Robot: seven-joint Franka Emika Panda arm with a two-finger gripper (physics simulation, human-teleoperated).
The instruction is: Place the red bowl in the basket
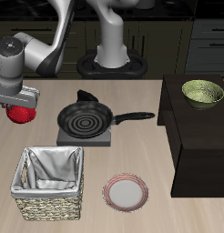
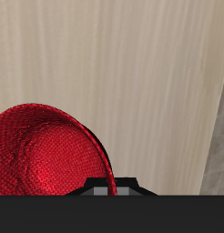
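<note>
**Carrying the red bowl toward the basket**

Hanging under the gripper (image 1: 20, 102), the red bowl (image 1: 22, 115) sits above the table's bare wood, well back from the basket (image 1: 51, 184). The fingers appear clenched on the bowl's rim: the wrist view shows the bowl (image 2: 45, 150) pressed right against the gripper's body, though the fingertips themselves are hidden. The basket lies nearer the table's front edge than the bowl and slightly toward the frying pan (image 1: 86, 118). The coming move likely turns on that offset: travel forward until the bowl is over the cloth lining, then lower.
</note>
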